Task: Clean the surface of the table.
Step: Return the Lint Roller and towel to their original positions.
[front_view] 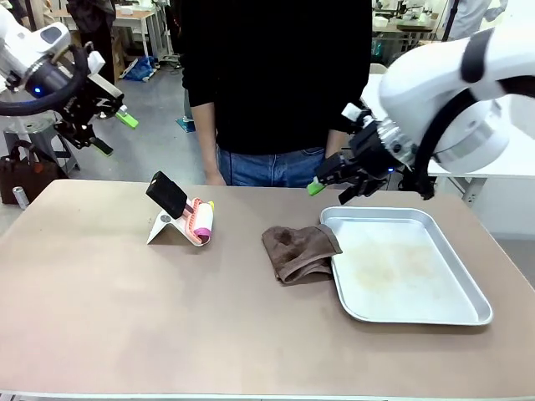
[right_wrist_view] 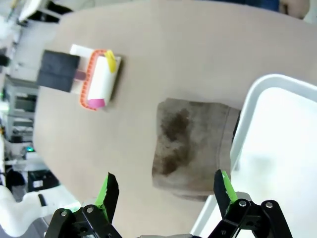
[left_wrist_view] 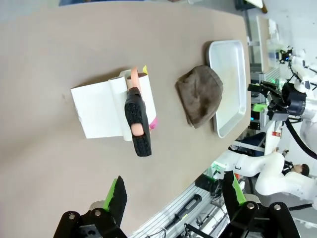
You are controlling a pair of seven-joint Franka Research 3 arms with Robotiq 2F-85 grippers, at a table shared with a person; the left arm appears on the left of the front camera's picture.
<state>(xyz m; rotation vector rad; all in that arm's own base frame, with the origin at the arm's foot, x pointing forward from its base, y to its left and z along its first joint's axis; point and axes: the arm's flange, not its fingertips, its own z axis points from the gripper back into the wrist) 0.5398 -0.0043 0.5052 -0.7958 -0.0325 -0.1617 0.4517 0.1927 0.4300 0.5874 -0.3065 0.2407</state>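
Observation:
The taupe-brown table (front_view: 125, 309) spans the front view. Near its middle lies a crumpled brown cloth (front_view: 297, 251), its right edge against a silver tray (front_view: 401, 267). My left gripper (front_view: 114, 134) hangs open high above the table's far left corner, holding nothing. My right gripper (front_view: 330, 190) is open too, in the air just beyond the tray's far left corner. In the right wrist view the cloth (right_wrist_view: 193, 144) lies below my open right gripper (right_wrist_view: 166, 188). The left wrist view looks down past my open left gripper (left_wrist_view: 176, 191) at the table (left_wrist_view: 49, 49) and the cloth (left_wrist_view: 200, 94).
A brush with a black head and a pinkish handle (front_view: 180, 209) rests on a white stand left of the middle, also in the wrist views as the brush. A person in a black top (front_view: 276, 75) stands at the far edge. The tray (left_wrist_view: 230, 74) (right_wrist_view: 282, 148) holds nothing.

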